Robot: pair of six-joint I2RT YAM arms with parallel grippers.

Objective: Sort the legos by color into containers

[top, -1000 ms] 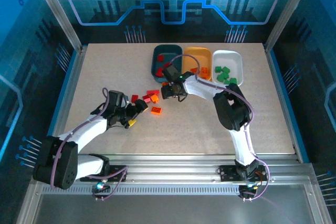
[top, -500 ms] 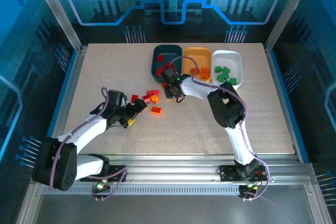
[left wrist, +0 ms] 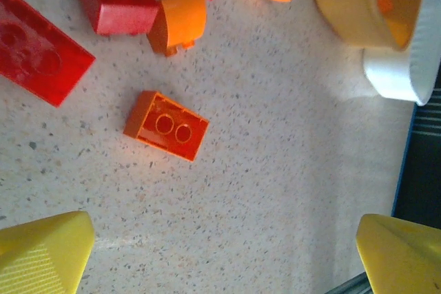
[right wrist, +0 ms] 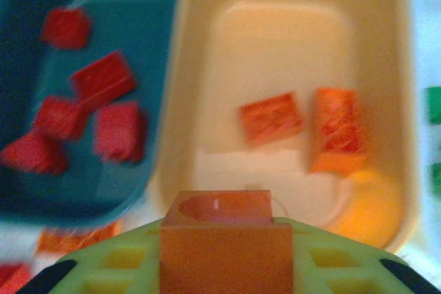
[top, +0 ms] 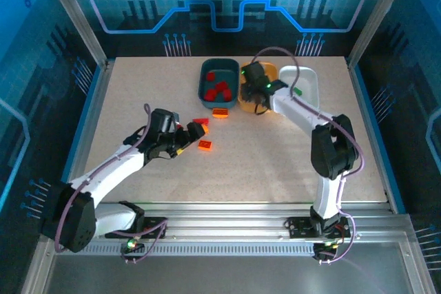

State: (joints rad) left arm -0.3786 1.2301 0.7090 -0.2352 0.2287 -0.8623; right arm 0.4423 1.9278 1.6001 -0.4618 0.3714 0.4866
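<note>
Right gripper (right wrist: 226,244) pinches a smooth orange brick (right wrist: 224,228) between its lime, grid-patterned pads (right wrist: 117,263), the jaws narrowed onto the brick's sides; a round socket shows in the brick's upper face. It hangs over the near end of the orange tray (right wrist: 393,46), a glossy shallow tub with rounded corners. Two studded orange pieces (right wrist: 271,116) lie on the tray's floor, near each other but apart. Just left of the orange tray sits the dark teal tray (right wrist: 158,5) of the same rounded shape, holding blurred red bricks (right wrist: 103,80). Right of the orange tray, a sliver of the white tray (right wrist: 427,32) shows a green brick (right wrist: 434,103)

Left gripper (left wrist: 220,256) stands wide open and holds nothing, its yellow wedge fingertips (left wrist: 41,249) far apart above the matte, speckled table (left wrist: 289,170). Well apart from the orange tray, on its near-left side, a loose orange brick (left wrist: 166,126) lies flat, its face showing two round rings, ahead of the open jaws and closer to the left fingertip. Beyond it and to its left, glossy loose red bricks (left wrist: 41,49) and a curved orange piece (left wrist: 180,24) crowd together
</note>
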